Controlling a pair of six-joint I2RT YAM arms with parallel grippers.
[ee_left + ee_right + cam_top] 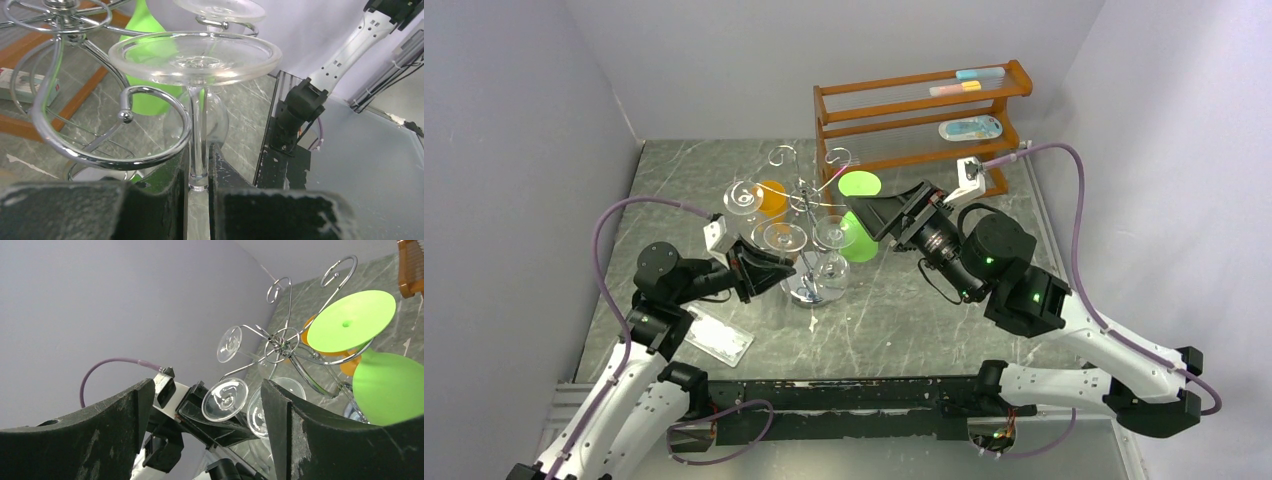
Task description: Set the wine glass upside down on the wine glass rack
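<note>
My left gripper [199, 170] is shut on the stem of a clear wine glass [195, 57], held upside down with its round foot on top. The stem stands at the right rim of a curled arm [100, 155] of the chrome wine glass rack, and the foot is just above that arm. From above, the glass [785, 237] sits left of the rack's post [807, 205], with my left gripper [776, 264] below it. My right gripper [864, 215] is open and empty, to the right of the rack. In the right wrist view the held glass [225, 399] shows between my open fingers [206, 390].
The rack also holds a green glass [859, 240], an orange glass [772, 197] and other clear glasses [744, 196]. Its domed base [809, 290] stands mid-table. A brown wooden shelf [919, 110] is at the back right. A white flat item [719, 338] lies near the left arm.
</note>
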